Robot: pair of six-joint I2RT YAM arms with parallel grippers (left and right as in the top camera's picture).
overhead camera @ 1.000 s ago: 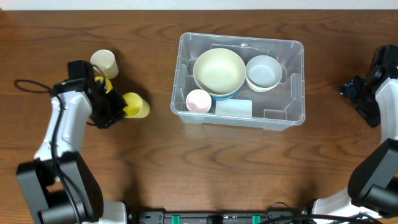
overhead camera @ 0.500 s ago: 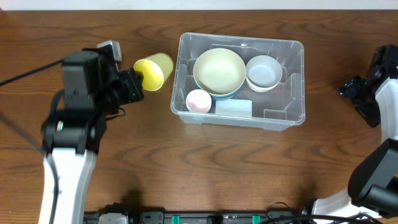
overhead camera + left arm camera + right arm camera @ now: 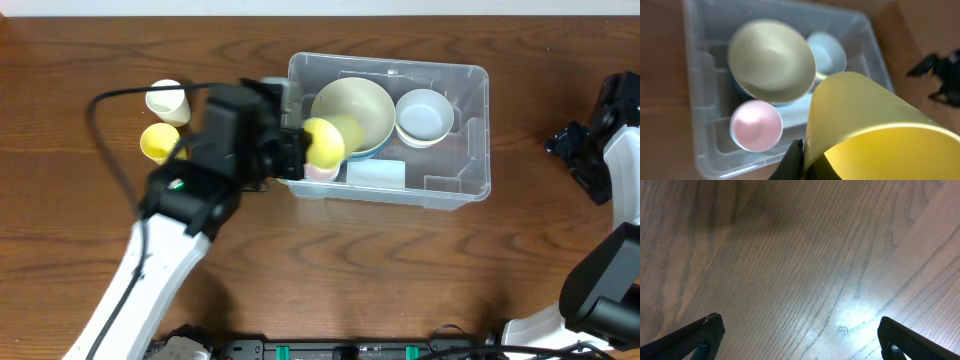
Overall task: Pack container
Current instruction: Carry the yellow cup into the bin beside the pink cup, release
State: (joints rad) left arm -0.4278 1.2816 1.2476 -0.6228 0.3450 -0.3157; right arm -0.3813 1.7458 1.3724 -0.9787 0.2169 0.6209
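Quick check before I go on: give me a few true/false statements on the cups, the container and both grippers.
1. The left gripper holds a yellow cup over the container. True.
2. The pink cup lies outside the container. False: it is inside, beside the big bowl.
3. A cream cup and a second yellow cup sit on the table left of the container. True.
4. The right gripper grips a bowl. False: it is open and empty above bare table.
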